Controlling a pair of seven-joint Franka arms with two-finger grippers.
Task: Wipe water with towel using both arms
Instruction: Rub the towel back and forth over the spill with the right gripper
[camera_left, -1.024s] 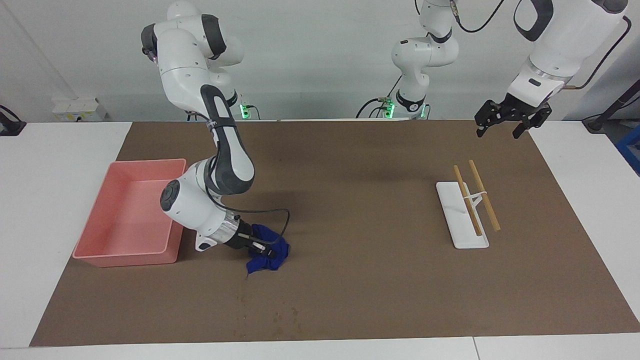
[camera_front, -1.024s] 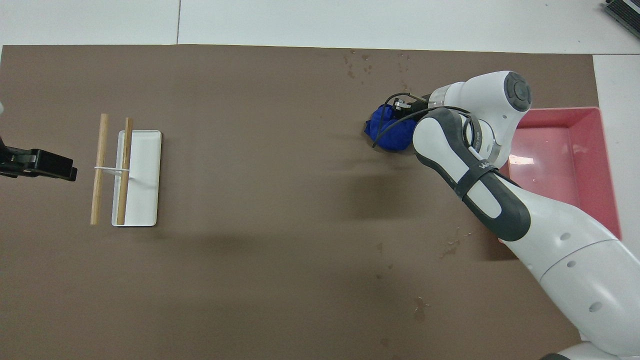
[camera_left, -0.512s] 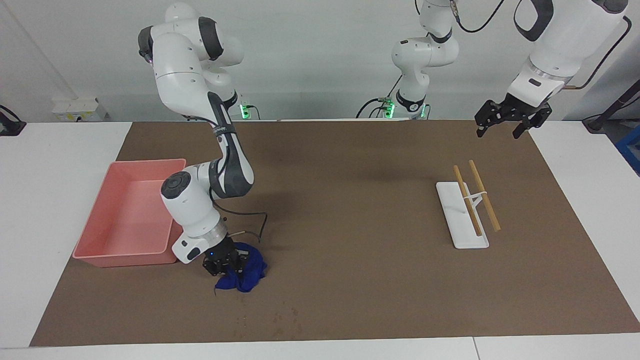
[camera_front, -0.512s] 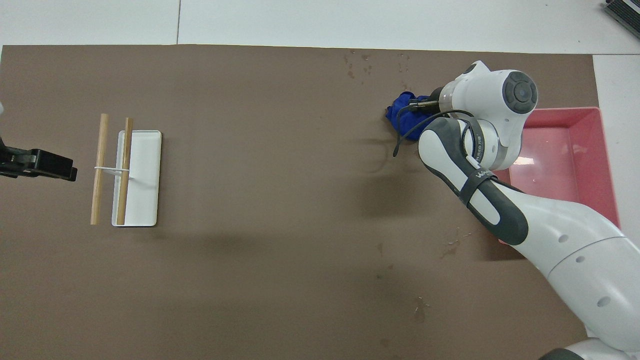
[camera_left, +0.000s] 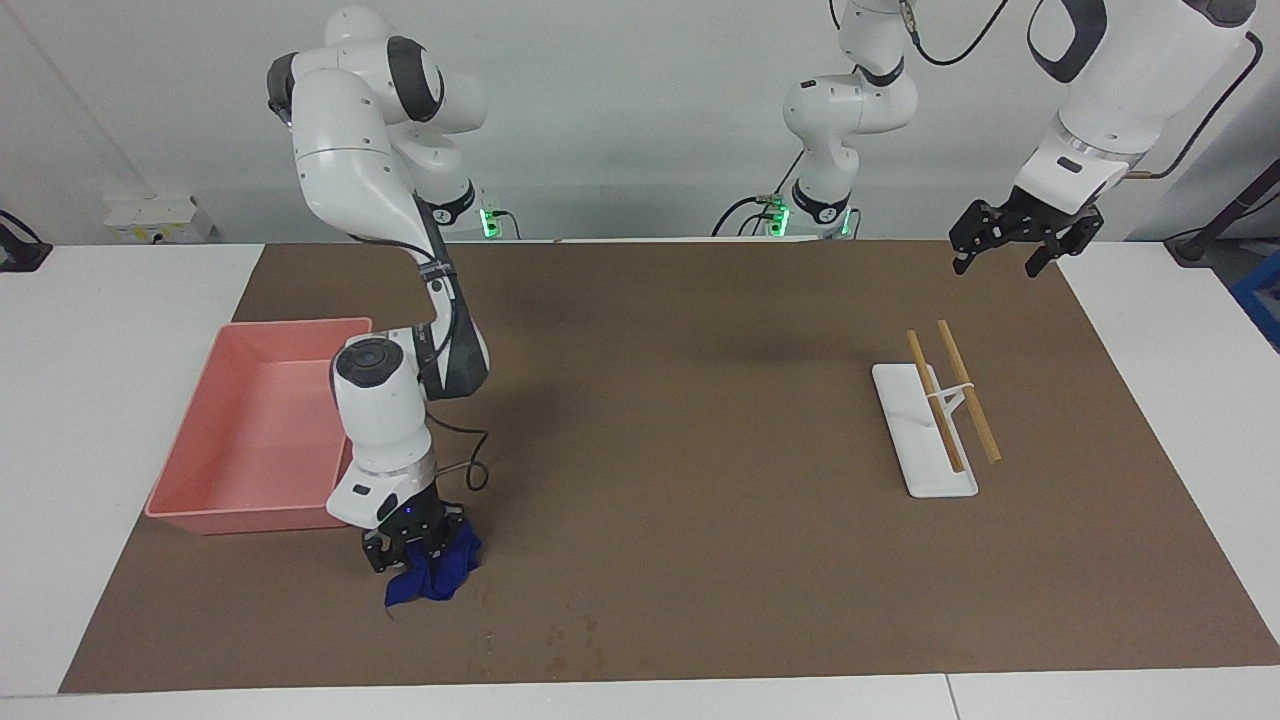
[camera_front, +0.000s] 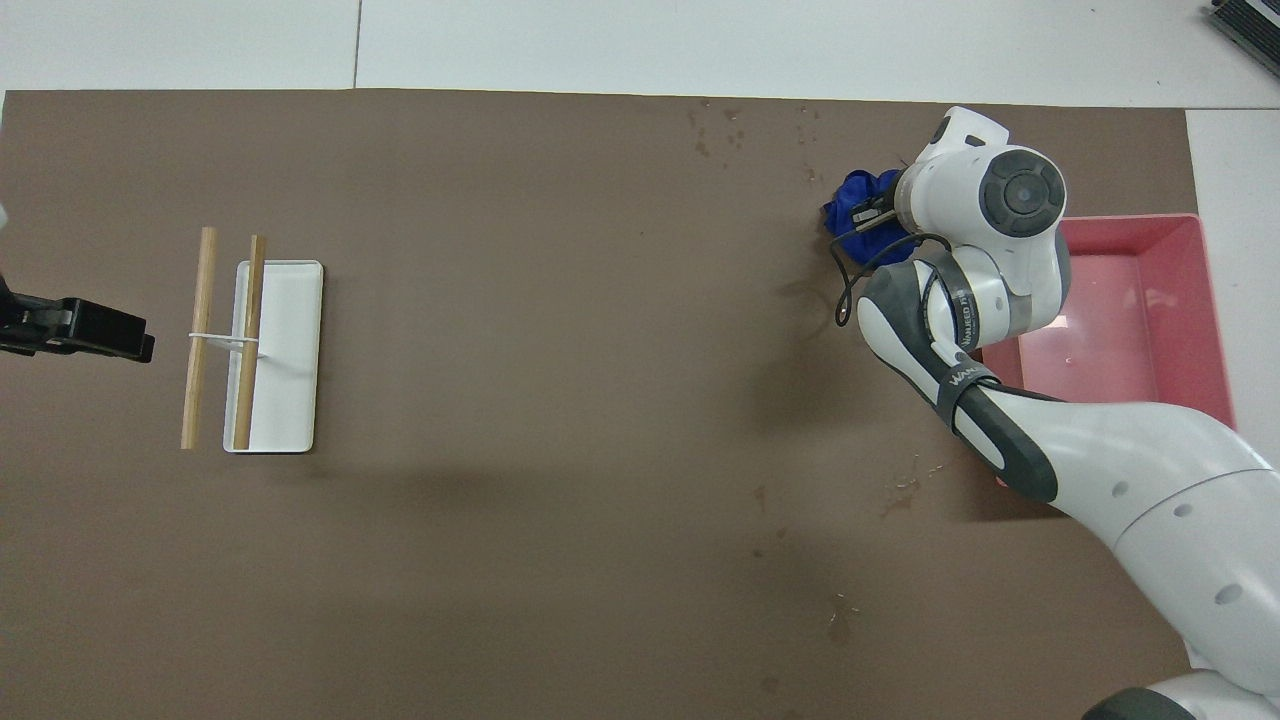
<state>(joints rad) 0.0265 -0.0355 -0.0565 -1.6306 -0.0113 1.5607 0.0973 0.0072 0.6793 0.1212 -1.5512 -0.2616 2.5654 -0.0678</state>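
Bright, even light from above fills both views, and everything is in sharp focus with no motion blur. On the brown mat (camera_left: 700, 520) (camera_left: 385, 300), soft, blurry-edged shadows lie under the right arm and, fainter, near the mat's middle. A small white glare patch shines on the floor of the pink tray (camera_front: 1140, 300), and the mat's edges look straight, without visible distortion.

The right gripper (camera_left: 412, 548) is hidden under its own wrist from overhead, which also covers much of the towel (camera_front: 860, 198); the left gripper (camera_front: 95, 335) is cut off there by the frame's edge
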